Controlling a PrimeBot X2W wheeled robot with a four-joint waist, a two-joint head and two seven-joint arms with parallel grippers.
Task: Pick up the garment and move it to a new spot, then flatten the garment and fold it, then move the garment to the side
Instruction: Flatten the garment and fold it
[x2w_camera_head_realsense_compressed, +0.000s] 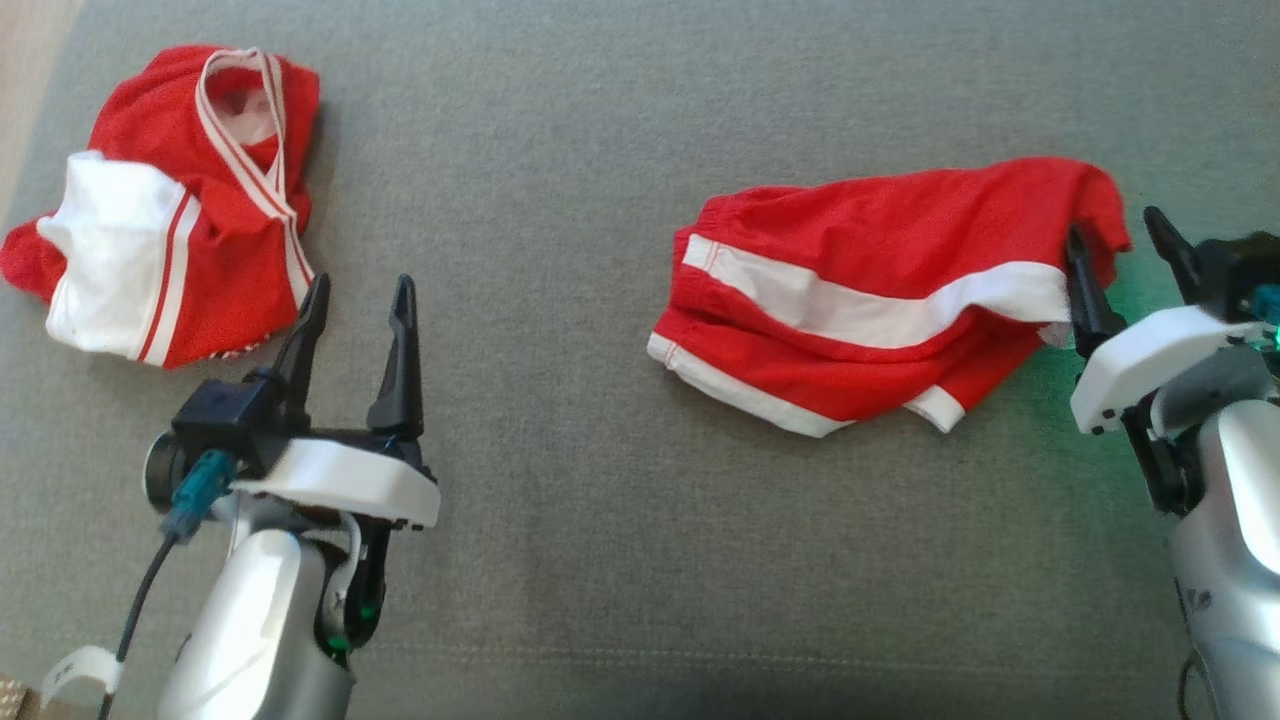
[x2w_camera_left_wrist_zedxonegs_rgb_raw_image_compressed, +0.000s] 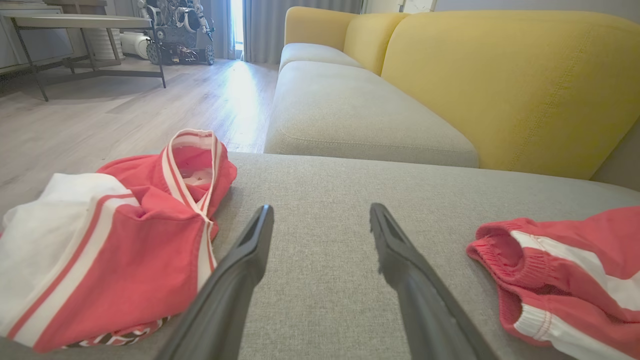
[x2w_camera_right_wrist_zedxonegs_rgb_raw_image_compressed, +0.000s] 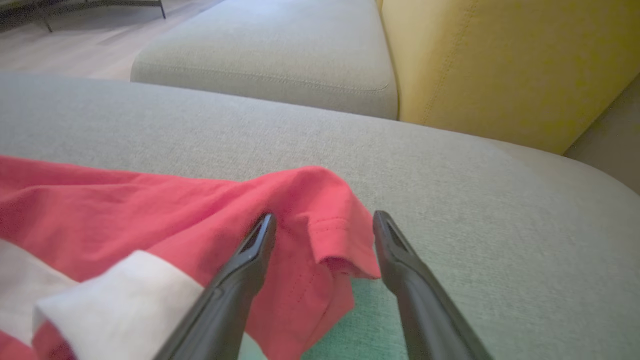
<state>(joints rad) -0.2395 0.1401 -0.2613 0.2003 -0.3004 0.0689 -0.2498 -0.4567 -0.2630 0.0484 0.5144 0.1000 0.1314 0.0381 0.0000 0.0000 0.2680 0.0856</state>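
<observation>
Right gripper (x2w_camera_head_realsense_compressed: 1112, 228): jaws spread wide, gripping nothing. A red hem corner of the shorts (x2w_camera_head_realsense_compressed: 870, 300) sits loose between the two fingers, draped and not pinched.

Left gripper (x2w_camera_head_realsense_compressed: 361, 282): jaws also wide apart and empty, hovering low over bare cushion, touching no cloth.

The shorts are red with white stripes. They lie on the grey couch seat (x2w_camera_head_realsense_compressed: 600, 550) towards the robot's right, waistband pointing to the middle. They are rumpled, one leg doubled over, the far edge humped up by the right fingers. Not flat.

A second garment, a red and white jersey (x2w_camera_head_realsense_compressed: 170, 210), is bunched in a heap at the far left edge of the seat, just beyond the left fingers and well apart from the shorts.

The yellow couch back (x2w_camera_right_wrist_zedxonegs_rgb_raw_image_compressed: 500, 60) runs behind, with wood floor (x2w_camera_left_wrist_zedxonegs_rgb_raw_image_compressed: 125, 115) off to the left.

Progress, my read: the shorts look set down at a spot, so the pick-and-move part seems done. Flattening has not started, there is no neat fold, and the move to the side is not done. Most of the task is left. I can't say whether the jersey counts as finished.
</observation>
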